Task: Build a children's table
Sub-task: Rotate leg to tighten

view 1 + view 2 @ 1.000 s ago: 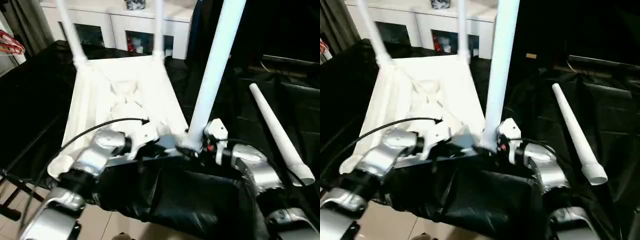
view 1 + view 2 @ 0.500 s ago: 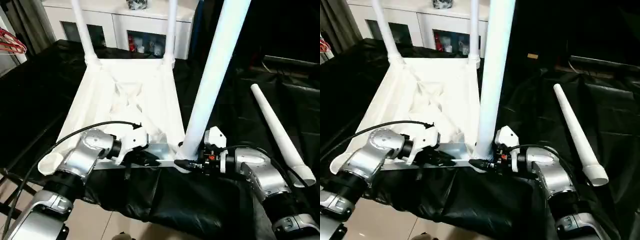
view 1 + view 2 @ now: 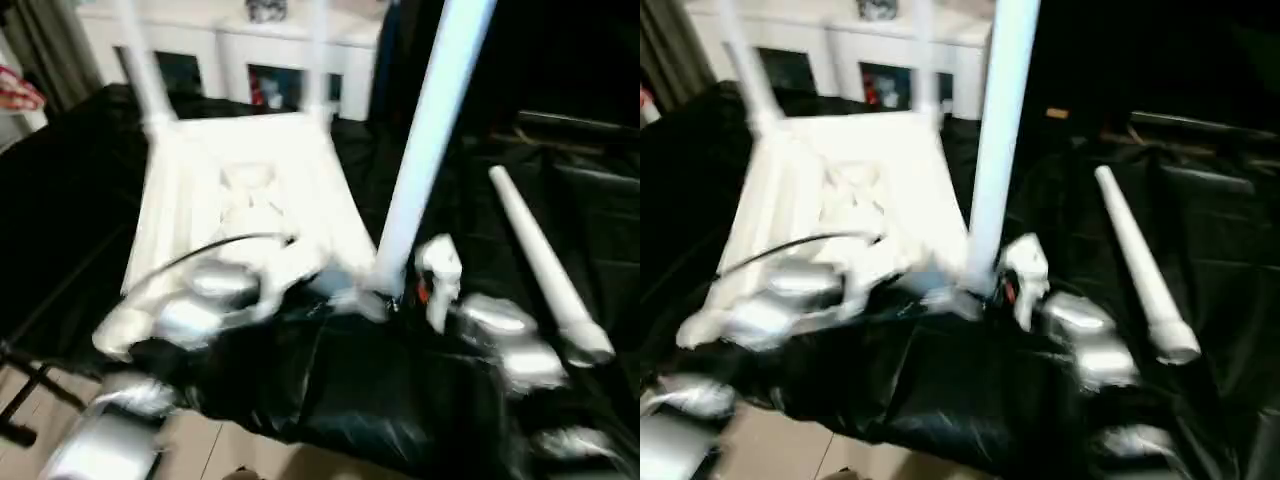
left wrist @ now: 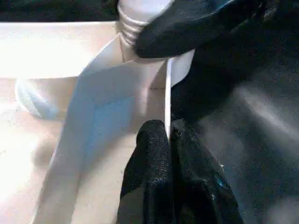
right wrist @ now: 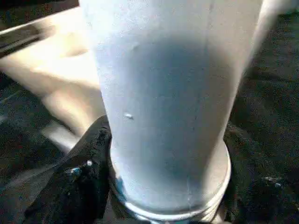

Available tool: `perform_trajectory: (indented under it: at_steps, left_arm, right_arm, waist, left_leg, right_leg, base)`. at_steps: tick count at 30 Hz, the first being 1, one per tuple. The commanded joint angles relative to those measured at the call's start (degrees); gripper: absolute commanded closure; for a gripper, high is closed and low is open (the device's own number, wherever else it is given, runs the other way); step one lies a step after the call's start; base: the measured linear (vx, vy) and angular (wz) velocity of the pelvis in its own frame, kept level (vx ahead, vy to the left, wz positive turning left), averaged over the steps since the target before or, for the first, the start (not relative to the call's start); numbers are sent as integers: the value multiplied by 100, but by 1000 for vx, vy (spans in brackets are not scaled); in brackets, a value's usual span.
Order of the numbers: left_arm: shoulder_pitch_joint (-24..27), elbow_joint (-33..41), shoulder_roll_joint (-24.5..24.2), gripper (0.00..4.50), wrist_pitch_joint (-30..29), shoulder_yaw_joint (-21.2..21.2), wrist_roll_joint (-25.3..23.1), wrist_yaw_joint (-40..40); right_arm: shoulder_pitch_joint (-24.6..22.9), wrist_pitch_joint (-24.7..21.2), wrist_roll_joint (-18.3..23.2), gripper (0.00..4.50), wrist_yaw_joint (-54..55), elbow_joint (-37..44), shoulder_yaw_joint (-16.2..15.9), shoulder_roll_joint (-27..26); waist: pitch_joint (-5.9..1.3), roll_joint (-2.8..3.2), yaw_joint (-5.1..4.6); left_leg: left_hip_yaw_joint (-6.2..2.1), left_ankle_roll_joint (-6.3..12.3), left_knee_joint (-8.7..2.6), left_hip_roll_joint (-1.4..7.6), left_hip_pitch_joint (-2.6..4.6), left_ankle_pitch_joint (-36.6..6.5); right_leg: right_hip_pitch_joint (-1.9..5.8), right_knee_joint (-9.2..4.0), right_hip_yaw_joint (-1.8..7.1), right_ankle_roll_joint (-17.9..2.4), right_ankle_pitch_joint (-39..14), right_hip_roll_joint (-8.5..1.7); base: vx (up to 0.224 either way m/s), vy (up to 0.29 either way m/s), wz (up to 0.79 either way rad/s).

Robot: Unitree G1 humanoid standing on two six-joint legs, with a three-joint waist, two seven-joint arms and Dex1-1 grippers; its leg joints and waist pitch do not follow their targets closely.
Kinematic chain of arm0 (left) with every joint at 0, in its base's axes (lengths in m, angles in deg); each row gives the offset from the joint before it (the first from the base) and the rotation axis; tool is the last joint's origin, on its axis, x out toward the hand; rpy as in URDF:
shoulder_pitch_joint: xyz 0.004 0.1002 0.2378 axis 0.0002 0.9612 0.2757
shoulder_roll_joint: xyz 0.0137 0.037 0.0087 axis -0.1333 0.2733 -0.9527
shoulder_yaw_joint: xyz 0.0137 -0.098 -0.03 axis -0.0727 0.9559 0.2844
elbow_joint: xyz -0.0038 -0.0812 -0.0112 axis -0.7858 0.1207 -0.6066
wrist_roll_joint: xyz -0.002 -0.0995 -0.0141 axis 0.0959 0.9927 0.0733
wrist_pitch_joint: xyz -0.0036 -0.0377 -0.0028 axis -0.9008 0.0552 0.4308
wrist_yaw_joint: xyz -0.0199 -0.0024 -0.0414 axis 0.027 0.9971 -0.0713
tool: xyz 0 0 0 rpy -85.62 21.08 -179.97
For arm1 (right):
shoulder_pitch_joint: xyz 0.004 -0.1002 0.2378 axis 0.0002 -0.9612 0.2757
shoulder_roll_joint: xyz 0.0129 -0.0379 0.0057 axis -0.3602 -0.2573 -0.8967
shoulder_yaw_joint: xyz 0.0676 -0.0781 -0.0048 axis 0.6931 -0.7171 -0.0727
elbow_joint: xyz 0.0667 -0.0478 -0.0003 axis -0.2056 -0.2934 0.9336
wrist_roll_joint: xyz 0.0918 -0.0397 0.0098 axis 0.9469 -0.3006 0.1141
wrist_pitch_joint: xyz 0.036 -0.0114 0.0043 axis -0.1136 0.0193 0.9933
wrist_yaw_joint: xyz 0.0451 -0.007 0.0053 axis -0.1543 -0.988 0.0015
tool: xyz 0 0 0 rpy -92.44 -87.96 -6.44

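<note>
Left eye view: the children's table (image 3: 240, 190) lies upside down on a black cloth (image 3: 400, 390), all white, its ribbed hollow underside facing up. Two thin legs stand up from the far corner sockets. On the left, the left gripper (image 4: 169, 140) has its two black fingers pressed together on the thin white wall at the near edge of the top — in the left wrist view the wall's edge runs right between the fingertips. Near the middle, a third leg (image 3: 425, 150) rises from the near right corner socket, wide at its base, with a threaded ring showing there. The right gripper (image 3: 395, 300) is at this base; in the right wrist view one black finger (image 5: 84, 172) lies against the side of the leg (image 5: 168, 102), the jaws spread about as wide as the leg and closed around it. Further right, the fourth leg (image 3: 540, 262) lies loose on the cloth — well apart from the table top.
</note>
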Motion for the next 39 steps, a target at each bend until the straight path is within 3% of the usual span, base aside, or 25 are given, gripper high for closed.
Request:
perform_trajectory:
  at_steps: [1,4,7,8,9,11,17,20,24,31,34,39]
  left_arm:
    - [-164,-145,386,450,-68,-157,-75,-478]
    - [-359,-487,801,450,-177,-162,-280,-1260]
    - [-452,-663,978,450,-147,-202,-376,-1552]
    - [-458,-680,1004,450,-106,-231,-413,-1551]
    - [-463,-696,1026,450,-75,-245,-458,-1550]
    - [-430,-663,989,450,10,-277,-465,-1413]
    - [-304,-512,762,450,324,-340,-379,-884]
    - [-148,-315,491,450,529,-398,-290,-367]
    - [39,-46,128,450,725,-451,-176,267]
    - [272,428,-416,450,788,-443,159,1331]
    - [305,486,-523,450,829,-426,180,1469]
    - [369,548,-893,450,930,-435,236,1926]
  right_arm:
    - [70,-240,-147,179,629,-396,-213,-409]
    - [289,-137,-320,179,1586,-873,-136,-783]
    - [444,32,-378,179,1967,-1135,-95,-994]
    - [490,89,-383,179,1995,-1195,-70,-1054]
    - [533,147,-404,145,2032,-1256,-37,-1113]
    - [545,173,-310,107,1854,-1219,10,-1134]
    - [515,360,-388,63,1450,-1107,-156,-949]
    - [446,487,-415,63,900,-1010,-273,-683]
    - [252,613,-398,63,-154,-702,-509,-265]
    - [-97,594,-59,63,-2099,97,-887,526]
    - [-168,504,31,63,-2467,280,-948,672]
    - [-372,229,164,99,-3202,754,-1126,1009]
  waist:
    - [-337,-20,19]
    - [-335,2,-9]
    - [-328,4,-16]
    - [-331,8,-16]
    - [-334,35,-16]
    - [-331,28,-27]
    - [-355,17,-37]
    - [-366,-9,-37]
    - [-362,4,-11]
    - [-346,-13,57]
    - [-352,-5,102]
    - [-364,-10,151]
  left_leg:
    - [-56,148,-392,171,-9,-932]
    - [-52,113,-390,154,8,-1001]
    - [-66,103,-409,166,19,-1186]
    - [-68,115,-412,166,20,-1227]
    - [-77,120,-419,173,16,-1246]
    - [-73,142,-424,174,14,-1292]
    - [-74,228,-413,174,-20,-1119]
    - [-64,330,-393,172,-37,-925]
    - [-43,462,-384,200,-23,-835]
    - [-35,463,-390,221,1,-988]
    - [-31,481,-386,235,4,-965]
    - [-32,497,-379,239,10,-868]
  right_leg:
    - [296,-496,293,-984,-1418,-500]
    - [281,-522,294,-978,-1520,-494]
    - [275,-554,285,-931,-1715,-504]
    - [278,-550,287,-928,-1706,-504]
    - [279,-545,287,-932,-1681,-510]
    - [281,-542,289,-962,-1523,-494]
    - [318,-500,294,-1056,-1189,-508]
    - [343,-467,291,-1141,-906,-511]
    - [324,-436,298,-1266,-605,-500]
    - [335,-443,286,-1272,-819,-487]
    - [310,-436,291,-1242,-864,-487]
    - [303,-407,289,-1252,-662,-480]
  base:
    - [0,0,0]
    - [0,0,0]
    - [0,0,0]
    - [0,0,0]
    - [0,0,0]
    - [0,0,0]
    - [0,0,0]
    - [0,0,0]
    - [0,0,0]
    - [0,0,0]
    - [0,0,0]
    - [0,0,0]
